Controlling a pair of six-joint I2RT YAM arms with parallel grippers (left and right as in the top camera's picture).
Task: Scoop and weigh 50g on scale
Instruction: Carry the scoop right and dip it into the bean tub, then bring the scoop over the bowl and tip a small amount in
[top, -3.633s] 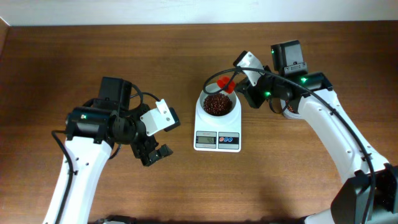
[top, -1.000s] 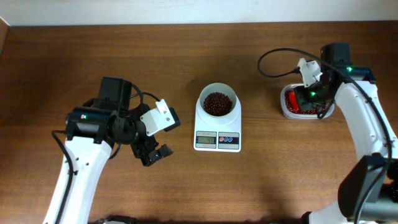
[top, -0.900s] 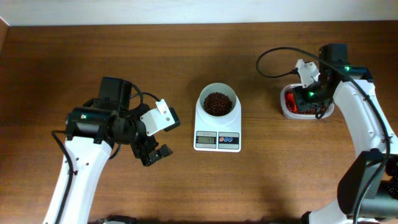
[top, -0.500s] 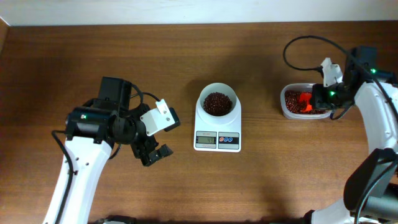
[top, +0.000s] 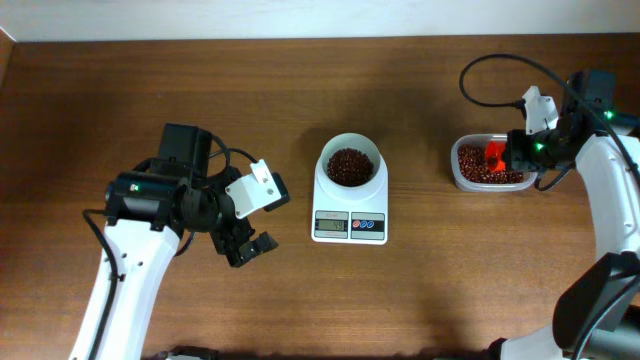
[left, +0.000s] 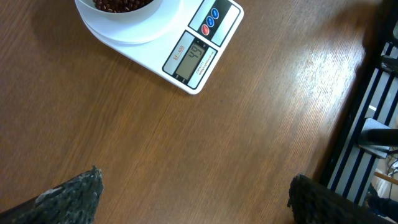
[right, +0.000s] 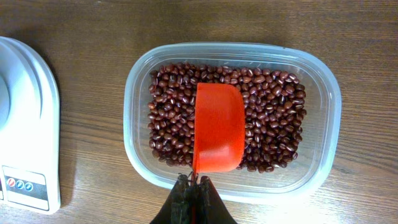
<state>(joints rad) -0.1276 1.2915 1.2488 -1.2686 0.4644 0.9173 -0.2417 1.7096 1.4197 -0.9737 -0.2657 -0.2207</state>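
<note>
Swung from the scale (right: 25, 124) to the clear tub (right: 324, 93), my right gripper (right: 194, 186) pinches shut on the stiff handle of the orange scoop (right: 217, 127); just ahead, beans (right: 270, 124) lie loose, light, spill-prone.

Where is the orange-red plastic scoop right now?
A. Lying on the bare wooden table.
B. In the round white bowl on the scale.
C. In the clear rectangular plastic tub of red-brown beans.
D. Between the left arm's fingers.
C: the orange-red plastic scoop sits on the red-brown beans inside the clear rectangular plastic tub.
</note>
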